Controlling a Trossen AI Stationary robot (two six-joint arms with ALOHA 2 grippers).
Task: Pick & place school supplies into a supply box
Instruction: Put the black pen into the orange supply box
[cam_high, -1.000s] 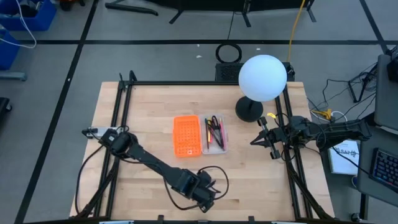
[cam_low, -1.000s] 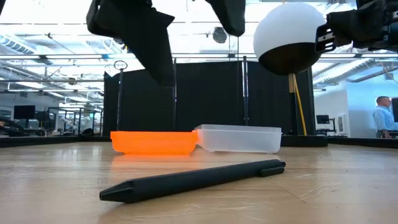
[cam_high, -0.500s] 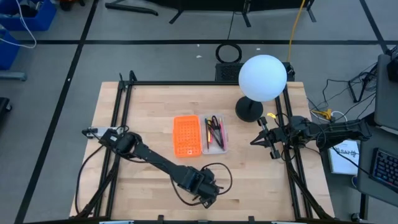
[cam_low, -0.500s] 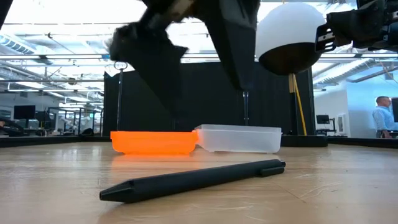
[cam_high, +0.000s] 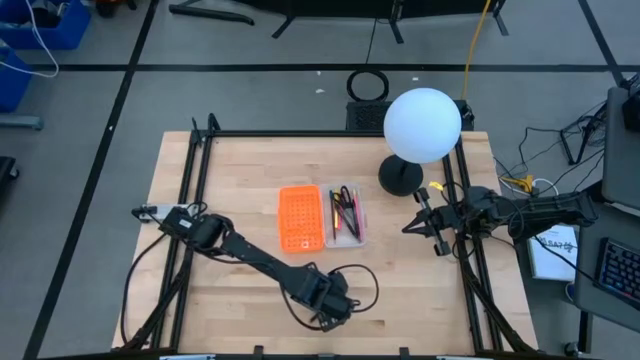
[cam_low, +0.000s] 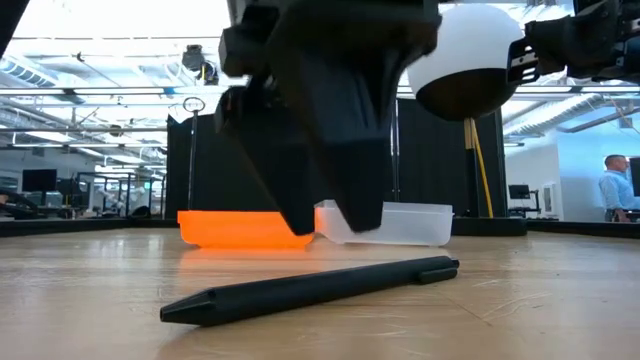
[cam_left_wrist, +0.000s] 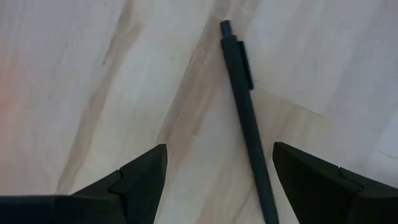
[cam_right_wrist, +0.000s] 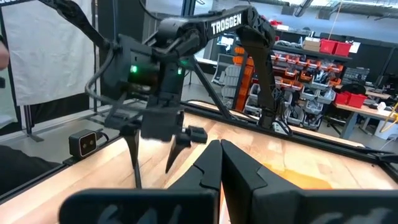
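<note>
A: The left gripper (cam_left_wrist: 217, 180) hangs spread wide at the bottom of the wrist frame, holding nothing. A black pen (cam_left_wrist: 245, 118) lies between its fingers, nearer one.

B: And the box?

A: The supply box (cam_high: 322, 216) sits centre frame overhead. I'd centre over the barrel, descend, then close. The right gripper (cam_right_wrist: 219, 163) waits, pinched together.

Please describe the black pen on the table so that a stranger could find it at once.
Start at the supply box in the table's middle, then go to the near edge, where the open left gripper hangs. The black pen lies alone on bare wood between its fingers; the other pens sit inside the box.
</note>
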